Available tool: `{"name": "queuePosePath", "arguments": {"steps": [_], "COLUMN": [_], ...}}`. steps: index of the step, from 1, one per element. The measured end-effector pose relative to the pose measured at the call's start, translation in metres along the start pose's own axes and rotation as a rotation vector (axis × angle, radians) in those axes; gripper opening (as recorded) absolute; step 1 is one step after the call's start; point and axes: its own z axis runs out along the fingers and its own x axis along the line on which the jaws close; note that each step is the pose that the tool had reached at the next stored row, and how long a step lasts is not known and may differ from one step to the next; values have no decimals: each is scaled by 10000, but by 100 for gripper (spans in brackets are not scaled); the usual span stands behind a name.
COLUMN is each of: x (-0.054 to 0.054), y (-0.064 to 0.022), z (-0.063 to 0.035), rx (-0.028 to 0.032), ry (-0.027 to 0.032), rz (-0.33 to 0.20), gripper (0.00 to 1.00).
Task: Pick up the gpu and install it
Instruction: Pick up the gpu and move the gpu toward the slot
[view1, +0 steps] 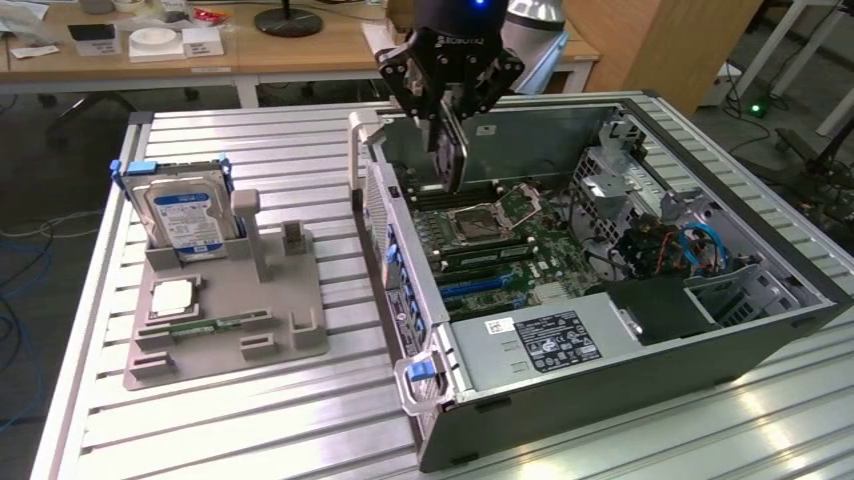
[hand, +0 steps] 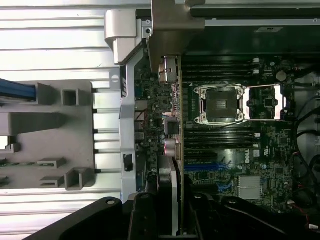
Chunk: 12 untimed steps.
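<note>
- Leftmost, well apart from the open computer case (view1: 601, 395) on the exterior view's left: a grey moulded plastic holder (view1: 287, 335) on a ribbed aluminium table (view1: 240, 430).
- A boxy silver hard drive (view1: 187, 215) with a blue-white label stands upright in the holder's far slot. A flat square processor chip (view1: 174, 298) and a narrow green memory stick (view1: 220, 323) lie in its nearer recesses.
- Over the case's end nearest the holder: black gripper (view1: 447, 115), jaws clenched on the gpu (view1: 450, 160).
- The gpu hangs edge-on, thin, flat and dark, above the green motherboard (view1: 534, 255). Cannot tell whether its lower edge touches a slot. The wrist view shows its silver bracket (hand: 170, 30) close by the case's perforated rear wall.
- Mid-case: a square metal-framed processor socket (view1: 487, 215) and long black memory slots.
- Right end of the case: red and blue cables (view1: 681, 250) and grey sheet-metal bays.
</note>
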Motion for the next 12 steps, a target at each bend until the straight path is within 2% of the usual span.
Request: {"name": "queuePosePath", "arguments": {"steps": [4,5,12], "x": [-111,-208,-399], "y": [5,10,18], "z": [3,6,11], "rx": [0,1,1], "ry": [0,1,0], "rz": [-2,1,-1], "gripper": [28,28,28]}}
